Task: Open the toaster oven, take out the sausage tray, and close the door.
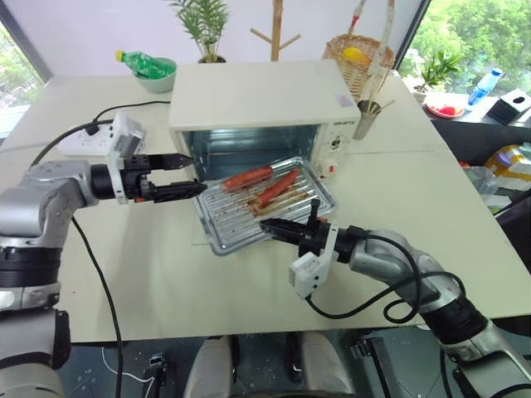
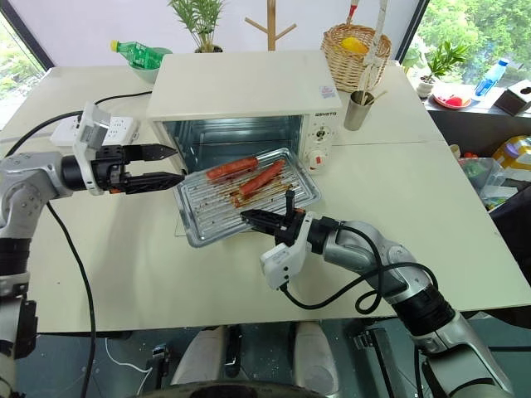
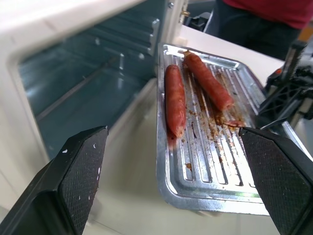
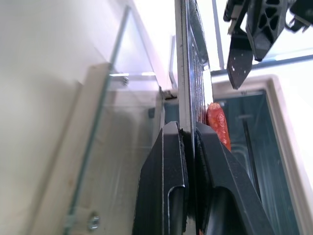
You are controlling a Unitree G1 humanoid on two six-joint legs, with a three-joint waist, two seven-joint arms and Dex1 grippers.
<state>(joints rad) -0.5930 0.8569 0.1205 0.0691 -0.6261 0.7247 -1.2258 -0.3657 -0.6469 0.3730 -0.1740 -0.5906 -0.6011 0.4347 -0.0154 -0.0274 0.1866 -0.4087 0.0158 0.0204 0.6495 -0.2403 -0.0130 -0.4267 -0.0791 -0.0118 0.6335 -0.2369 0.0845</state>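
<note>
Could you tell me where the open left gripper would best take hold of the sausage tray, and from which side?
The raised rim along the sausage tray's left short edge, approached from the robot's left. That edge faces the left gripper, is bare of sausages, and is thin enough for the jaws. The right gripper already pinches the near rim, so this probably balances it.

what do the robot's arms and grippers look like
Both arms are silver-grey metal with black joint sections. Each ends in a gripper of two long black fingers: the left gripper and right gripper. The finger pads are textured black with small white flecks. A white boxy module sits at each wrist, and black cables loop along both arms.
</note>
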